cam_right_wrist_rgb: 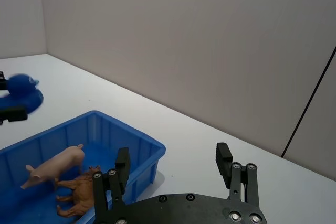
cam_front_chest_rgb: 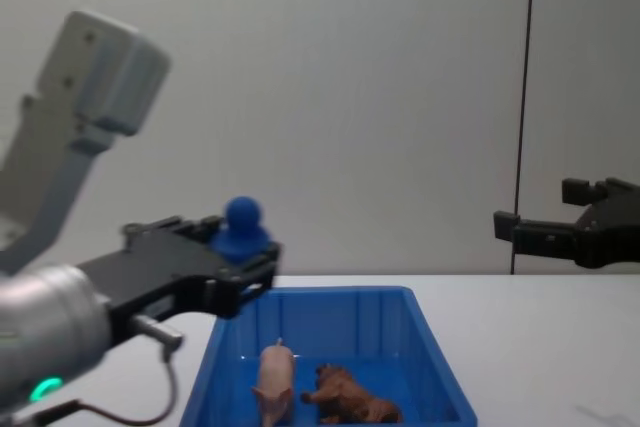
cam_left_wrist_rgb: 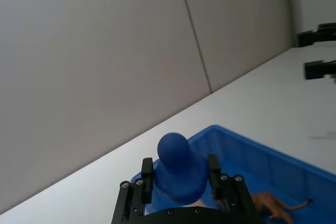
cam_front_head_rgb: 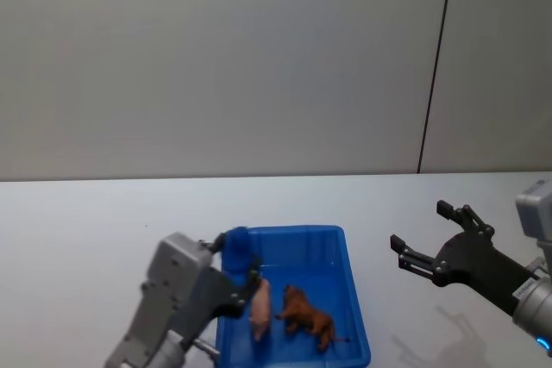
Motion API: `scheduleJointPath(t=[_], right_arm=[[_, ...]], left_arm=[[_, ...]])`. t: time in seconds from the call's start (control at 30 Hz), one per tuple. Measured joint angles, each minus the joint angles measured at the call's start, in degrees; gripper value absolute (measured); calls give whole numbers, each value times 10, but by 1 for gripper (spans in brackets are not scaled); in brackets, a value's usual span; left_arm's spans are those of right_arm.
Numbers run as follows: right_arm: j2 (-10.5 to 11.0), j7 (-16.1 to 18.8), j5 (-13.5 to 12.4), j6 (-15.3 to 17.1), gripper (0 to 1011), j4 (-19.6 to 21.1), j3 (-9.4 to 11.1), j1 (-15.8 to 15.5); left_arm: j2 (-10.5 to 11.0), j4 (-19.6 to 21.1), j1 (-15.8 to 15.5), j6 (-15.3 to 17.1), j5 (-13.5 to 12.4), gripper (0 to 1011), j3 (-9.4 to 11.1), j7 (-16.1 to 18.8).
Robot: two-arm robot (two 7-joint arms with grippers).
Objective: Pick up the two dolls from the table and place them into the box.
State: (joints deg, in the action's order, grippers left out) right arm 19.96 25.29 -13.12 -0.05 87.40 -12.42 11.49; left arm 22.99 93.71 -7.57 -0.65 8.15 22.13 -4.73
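White table [cam_front_head_rgb: 86, 230] spans the foreground, with a plain grey wall behind it and a dark vertical seam running down the wall toward the right.

Blue box [cam_front_head_rgb: 355, 299] sits on the table, low and centre in the head view. Sloping walls, rimmed edge. Both dolls lie inside on its floor.

Left gripper [cam_front_chest_rgb: 240, 252] hangs above the box's far-left corner, raised clear of the rim. Its fingers [cam_left_wrist_rgb: 147, 179] pinch a small blue figure [cam_left_wrist_rgb: 178, 169] with a rounded head and wider body, one finger on each flank. In the chest view the blue figure [cam_front_chest_rgb: 240, 227] pokes up above the fingers, level with the wall line and higher than the box.

Right gripper [cam_front_head_rgb: 431, 243] is held out over bare table to the right of the box, well apart from it. Fingers [cam_right_wrist_rgb: 224, 158] spread wide, nothing between them.

Pink pig [cam_front_head_rgb: 260, 308] lies in the left half of the box, long axis running front to back. In the right wrist view it appears standing on its legs [cam_right_wrist_rgb: 52, 166].

Brown lion [cam_front_head_rgb: 306, 316] is just beside the pig on its right, near or touching at the head end; cannot tell which. Thin tail trails toward the box's near-right corner.
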Motion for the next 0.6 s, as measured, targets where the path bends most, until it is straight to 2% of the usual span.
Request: scheduleJointPath(t=[0.1, 0.13, 0.37, 0.47, 0.6], right_arm=[[0, 0, 0, 0, 1001, 0, 0, 0], [0, 0, 0, 0, 1001, 0, 0, 0], [0, 0, 0, 0, 1001, 0, 0, 0], [0, 0, 0, 0, 1001, 0, 0, 0], [0, 0, 0, 0, 1001, 0, 0, 0]], left_arm=[[-19, -7, -11, -2, -10, 710, 12, -22], [-22, -8, -12, -3, -11, 710, 14, -25], [-32, -9, -13, -13, -13, 930, 22, -41], [-30, -5, -8, -22, -10, 1000, 23, -44], [-25, 1, -2, -32, -5, 1001, 22, -46]])
